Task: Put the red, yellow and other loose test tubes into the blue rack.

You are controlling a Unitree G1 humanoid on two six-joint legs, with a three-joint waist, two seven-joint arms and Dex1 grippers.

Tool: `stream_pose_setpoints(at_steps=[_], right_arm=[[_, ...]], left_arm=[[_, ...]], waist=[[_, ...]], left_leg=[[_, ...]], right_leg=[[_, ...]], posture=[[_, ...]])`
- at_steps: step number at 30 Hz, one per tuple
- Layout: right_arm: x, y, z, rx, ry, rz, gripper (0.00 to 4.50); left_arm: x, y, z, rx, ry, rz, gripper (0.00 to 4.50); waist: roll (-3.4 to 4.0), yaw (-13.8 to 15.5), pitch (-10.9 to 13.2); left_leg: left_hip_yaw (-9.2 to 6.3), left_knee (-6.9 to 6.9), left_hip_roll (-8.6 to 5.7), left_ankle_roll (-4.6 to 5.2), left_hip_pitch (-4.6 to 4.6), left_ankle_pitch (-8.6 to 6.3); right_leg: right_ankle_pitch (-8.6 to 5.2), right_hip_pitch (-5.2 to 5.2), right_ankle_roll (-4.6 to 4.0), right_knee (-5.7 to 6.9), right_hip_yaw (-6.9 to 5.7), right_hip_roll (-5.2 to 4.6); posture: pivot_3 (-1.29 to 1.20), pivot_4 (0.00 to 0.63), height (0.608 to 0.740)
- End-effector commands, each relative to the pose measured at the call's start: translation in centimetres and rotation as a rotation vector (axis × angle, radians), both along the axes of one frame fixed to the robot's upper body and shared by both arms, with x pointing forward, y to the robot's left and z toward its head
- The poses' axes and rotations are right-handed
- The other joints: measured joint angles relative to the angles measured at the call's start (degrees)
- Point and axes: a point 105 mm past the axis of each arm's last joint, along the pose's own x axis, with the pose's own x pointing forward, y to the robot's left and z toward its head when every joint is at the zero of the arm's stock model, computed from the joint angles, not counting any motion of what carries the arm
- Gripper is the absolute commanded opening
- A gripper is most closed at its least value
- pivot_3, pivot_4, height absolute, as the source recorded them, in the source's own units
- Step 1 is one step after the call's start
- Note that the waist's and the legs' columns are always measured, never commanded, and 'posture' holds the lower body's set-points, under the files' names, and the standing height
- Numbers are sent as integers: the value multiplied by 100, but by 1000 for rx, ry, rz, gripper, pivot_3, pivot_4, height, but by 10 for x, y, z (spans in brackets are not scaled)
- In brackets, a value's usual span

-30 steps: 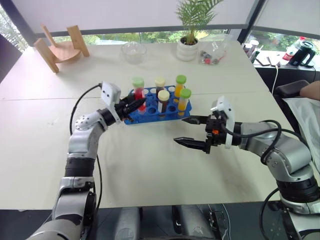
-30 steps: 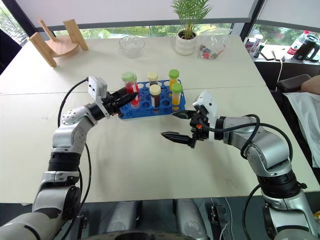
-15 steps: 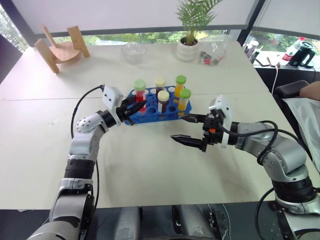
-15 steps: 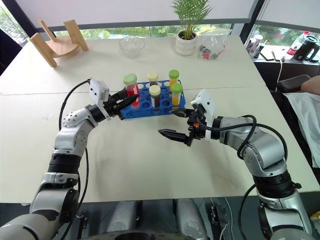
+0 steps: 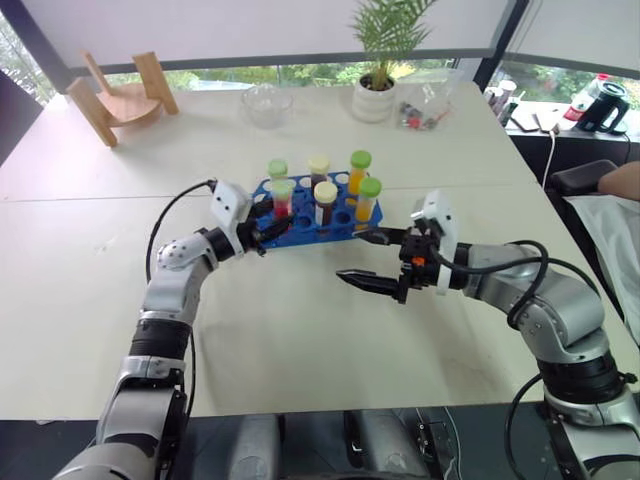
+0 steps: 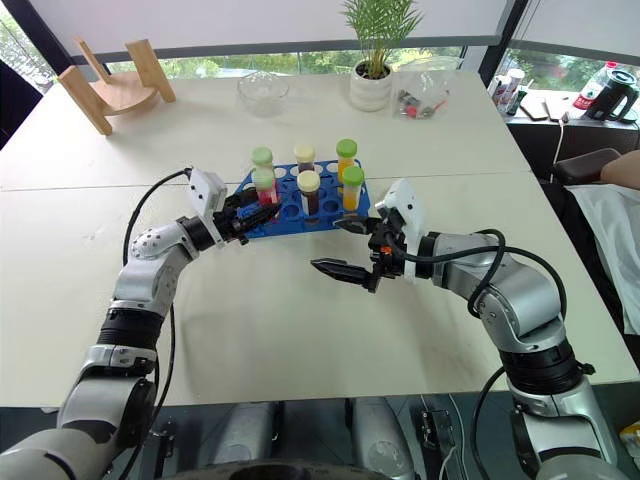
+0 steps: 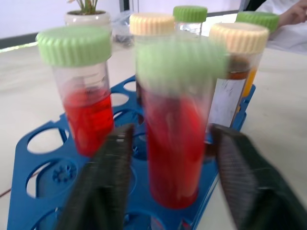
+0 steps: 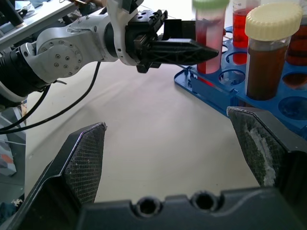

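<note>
The red tube [image 7: 175, 129] stands upright in a near corner hole of the blue rack [image 5: 310, 228] on the worktop [image 5: 300, 330]. The left claw [image 7: 168, 172] straddles it with fingers spread, apart from its sides. The right claw [image 5: 365, 260] hangs wide open just beside the rack.

A white table [image 5: 300, 330] carries the blue rack [image 5: 340, 225], glass bowl [image 5: 267, 104] and potted plant [image 5: 380, 90].
</note>
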Motion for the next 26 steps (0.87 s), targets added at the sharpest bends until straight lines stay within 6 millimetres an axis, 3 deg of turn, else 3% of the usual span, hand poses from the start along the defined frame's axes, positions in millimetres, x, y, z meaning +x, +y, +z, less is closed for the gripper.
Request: stream_pose_setpoints(at_steps=[1, 4, 8, 13, 18, 22, 26], right_arm=[[-2, 1, 8, 15, -32, 18, 4500], [-4, -1, 6, 7, -23, 21, 4500], [-17, -13, -2, -32, 26, 42, 4500], [-32, -34, -28, -140, 118, 42, 4500], [-27, -44, -42, -178, 142, 14, 4500], [-23, -40, -48, -178, 147, 27, 4500], [-21, -38, -49, -188, 145, 46, 4500]], left_arm=[[5, 9, 20, 19, -45, 2, 4245], [-3, 16, 27, 54, -13, -50, 4245], [-30, 40, 29, 184, 64, -118, 4245], [-83, 76, 7, 335, 280, -164, 4245], [-122, 80, -17, 345, 429, -177, 4245], [-128, 77, -31, 329, 439, -133, 4245], [-122, 73, -28, 252, 418, -90, 4245]], waist=[[0, 0, 0], [0, -4, 0], [1, -35, 0], [4, -41, 2], [3, -5, 2], [2, 13, 1], [2, 3, 1]], left_leg=[[0, -1, 0, 0, 0, 0], [0, 0, 0, 0, 0, 0], [0, -14, 2, 0, 0, 0], [3, -26, 7, 1, 2, -1], [6, -19, 9, 0, 5, 0], [6, -15, 8, 0, 10, 0], [6, -16, 9, 0, 11, 0]], right_leg=[[0, 0, 0, 0, 0, 0], [0, 0, 0, 0, -1, 0], [-1, -3, -1, -6, 0, 1], [-5, -6, -7, -14, 1, 1], [-5, -2, -8, -11, 3, 1], [-5, 7, -8, -12, 3, 0], [-5, 7, -8, -12, 3, 2]], posture=[[0, 150, 740], [0, 150, 740], [0, 150, 740], [0, 150, 740], [0, 150, 740], [0, 150, 740], [0, 150, 740]])
